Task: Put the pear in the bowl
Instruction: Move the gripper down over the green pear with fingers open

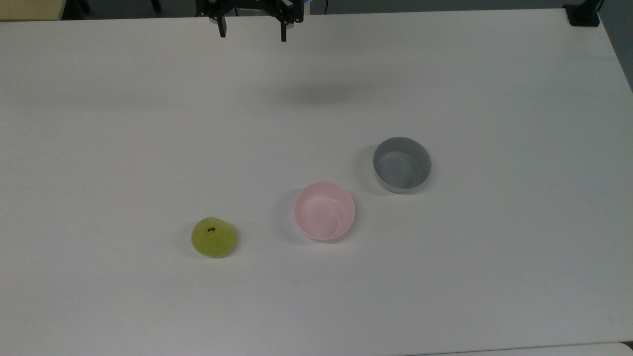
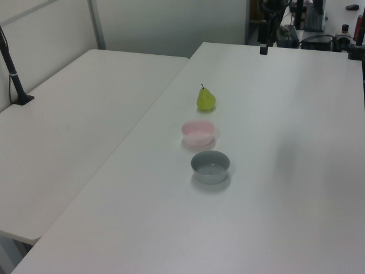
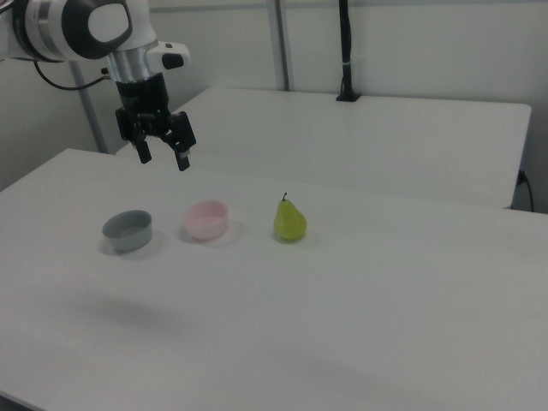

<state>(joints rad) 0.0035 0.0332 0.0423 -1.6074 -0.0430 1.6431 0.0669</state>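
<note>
The gripper point(image 3: 163, 157) hangs high above the table point(image 1: 445, 296), fingers spread apart and empty. The upright pear point(image 3: 289, 221) could topple or roll under an off-centre grasp. Its neighbour, the pink bowl point(image 3: 205, 220), sits near the grey bowl point(image 3: 128, 231), so a misjudged release may land wrong.

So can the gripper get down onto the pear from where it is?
Probably yes. The gripper hangs open above the table, and the pear stands upright and alone, apart from the pink bowl. Nothing lies between them.
</note>
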